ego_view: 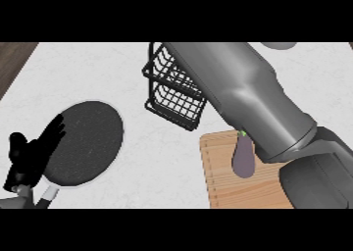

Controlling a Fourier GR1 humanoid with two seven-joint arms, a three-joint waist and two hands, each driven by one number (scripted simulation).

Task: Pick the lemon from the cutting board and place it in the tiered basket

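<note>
No lemon shows anywhere in the head view. The black wire tiered basket [172, 95] stands at the back middle of the counter, partly hidden behind my right forearm [252, 98]. That forearm runs from the lower right up over the basket to the top edge, and its hand is out of sight. The wooden cutting board [230, 188] lies at the front right and carries only a purple eggplant [243, 158]. My left hand [33, 154] rests open at the lower left, fingers up.
A dark round pan [89, 139] lies at the front left, its handle [47, 196] pointing toward me beside my left hand. A grey object [282, 45] peeks in at the top right. Dark wood borders the white counter at the far left.
</note>
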